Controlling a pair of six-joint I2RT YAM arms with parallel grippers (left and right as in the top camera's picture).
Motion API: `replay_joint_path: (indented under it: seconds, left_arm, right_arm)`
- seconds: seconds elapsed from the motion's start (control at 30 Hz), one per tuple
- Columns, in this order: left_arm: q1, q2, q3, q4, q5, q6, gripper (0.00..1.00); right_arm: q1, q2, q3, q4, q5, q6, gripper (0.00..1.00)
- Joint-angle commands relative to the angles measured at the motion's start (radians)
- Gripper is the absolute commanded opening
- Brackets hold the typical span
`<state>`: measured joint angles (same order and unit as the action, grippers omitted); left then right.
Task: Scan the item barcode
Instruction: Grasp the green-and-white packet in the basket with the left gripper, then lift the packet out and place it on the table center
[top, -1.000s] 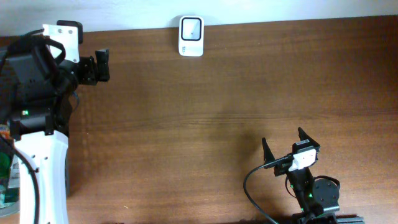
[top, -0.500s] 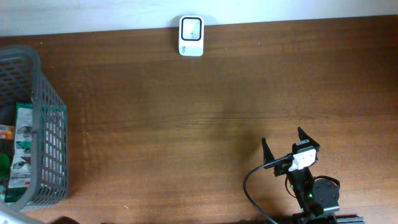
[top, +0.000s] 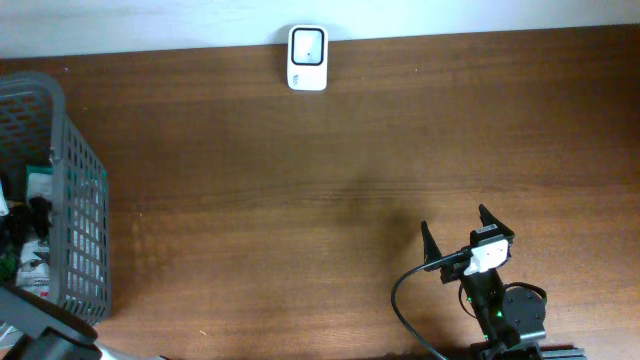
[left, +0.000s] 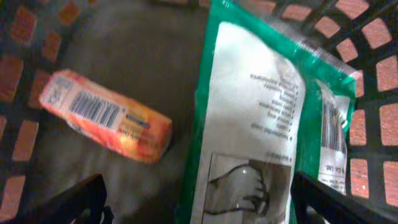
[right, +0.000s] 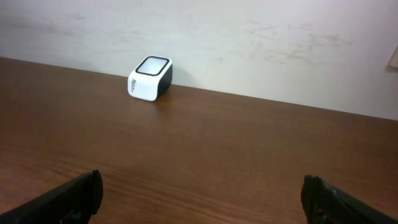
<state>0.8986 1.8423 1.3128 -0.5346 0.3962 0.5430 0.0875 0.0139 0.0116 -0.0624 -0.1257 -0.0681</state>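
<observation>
In the left wrist view a green and white pouch (left: 261, 118) lies in the grey basket (top: 85, 210), with a barcode (left: 331, 134) near its right edge. An orange box (left: 106, 118) with its own barcode lies to the pouch's left. My left gripper (left: 199, 205) hangs open just above the pouch, one finger (left: 78, 200) on each side of it, holding nothing. The white scanner (top: 307, 58) stands at the table's far edge. Near the front right, my right gripper (top: 462, 238) stands open and empty, facing the scanner (right: 150, 78).
The basket's mesh walls (left: 373, 74) close in around the left gripper on the right and top. Brown tabletop (top: 300, 220) stretches between basket, scanner and right arm. A pale wall (right: 249, 43) rises behind the scanner.
The left arm has swung away from the table's back left and now reaches down into the basket from the lower left. The right arm and scanner have not moved.
</observation>
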Motion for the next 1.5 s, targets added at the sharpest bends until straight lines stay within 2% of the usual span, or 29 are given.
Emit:
replay_joint_path:
  seconds: [0.0, 0.03, 0.17, 0.2, 0.27, 0.33, 0.4, 0.43, 0.5, 0.6, 0.67, 0.8, 0.9, 0.93, 1.0, 1.1, 1.2, 1.27, 1.33, 1.4, 1.47]
  left_arm:
    - [-0.019, 0.007, -0.003, -0.004, 0.034, 0.035, 0.88]
    - [-0.021, 0.007, -0.003, -0.023, 0.034, 0.034, 0.76]
    - [-0.021, 0.037, -0.011, -0.096, -0.011, 0.034, 0.73]
    - [-0.022, 0.045, -0.011, -0.106, -0.006, 0.033, 0.66]
    - [-0.021, 0.046, -0.01, -0.102, 0.098, 0.03, 0.29]
    - [-0.021, 0.046, -0.004, -0.103, 0.144, 0.029, 0.01]
    - [-0.021, 0.026, 0.027, -0.104, 0.184, -0.048, 0.0]
    - [-0.021, 0.002, 0.067, -0.113, 0.184, -0.139, 0.0]
    - [-0.021, -0.058, 0.138, -0.141, 0.179, -0.198, 0.0]
    - [-0.021, -0.258, 0.244, -0.163, 0.182, -0.364, 0.0]
    - [-0.022, -0.454, 0.282, -0.151, 0.184, -0.417, 0.0]
    - [-0.026, -0.689, 0.282, -0.106, 0.189, -0.464, 0.0]
    - [-0.192, -0.732, 0.28, -0.112, 0.214, -0.468, 0.0]
    - [-0.259, -0.717, 0.277, -0.118, 0.213, -0.468, 0.0]
    - [-0.5, -0.624, 0.275, -0.175, 0.164, -0.478, 0.0]
    - [-0.791, -0.449, 0.275, -0.291, -0.101, -0.602, 0.0]
    - [-0.978, -0.238, 0.275, -0.335, -0.105, -0.635, 0.0]
    - [-1.039, -0.12, 0.274, -0.35, -0.105, -0.694, 0.0]
    - [-1.089, 0.018, 0.274, -0.323, -0.105, -0.875, 0.0]
    - [-1.122, 0.122, 0.274, -0.315, -0.105, -0.994, 0.0]
    - [-1.16, 0.229, 0.274, -0.28, -0.105, -1.037, 0.0]
  right_arm:
    - [-0.002, -0.007, -0.006, -0.005, -0.01, -0.003, 0.98]
    - [-0.002, -0.007, -0.006, -0.004, -0.01, -0.003, 0.98]
    - [-0.002, -0.007, -0.006, -0.004, -0.01, -0.003, 0.98]
    - [-0.002, -0.007, -0.006, -0.005, -0.01, -0.003, 0.98]
    - [-0.002, -0.007, -0.006, -0.004, -0.01, -0.003, 0.98]
    - [-0.002, -0.007, -0.006, -0.004, -0.01, -0.003, 0.98]
    - [-0.002, -0.007, -0.006, -0.004, -0.01, -0.003, 0.98]
    - [-0.002, -0.007, -0.006, -0.004, -0.01, -0.003, 0.98]
    - [-0.002, -0.007, -0.006, -0.004, -0.01, -0.003, 0.98]
    - [-0.002, -0.007, -0.006, -0.004, -0.01, -0.003, 0.98]
    - [-0.002, -0.007, -0.006, -0.004, -0.01, -0.003, 0.98]
    - [-0.002, -0.007, -0.006, -0.005, -0.01, -0.003, 0.98]
    - [-0.002, -0.007, -0.006, -0.004, -0.01, -0.003, 0.98]
    - [-0.002, -0.007, -0.006, -0.004, -0.01, -0.003, 0.98]
    - [-0.002, -0.007, -0.006, -0.004, -0.01, -0.003, 0.98]
    - [-0.002, -0.007, -0.006, -0.004, -0.01, -0.003, 0.98]
    - [-0.002, -0.007, -0.006, -0.004, -0.01, -0.003, 0.98]
    - [-0.002, -0.007, -0.006, -0.004, -0.01, -0.003, 0.98]
    - [-0.002, -0.007, -0.006, -0.004, -0.01, -0.003, 0.98]
    - [-0.002, -0.007, -0.006, -0.004, -0.01, -0.003, 0.99]
    - [-0.002, -0.007, -0.006, -0.004, -0.01, -0.003, 0.98]
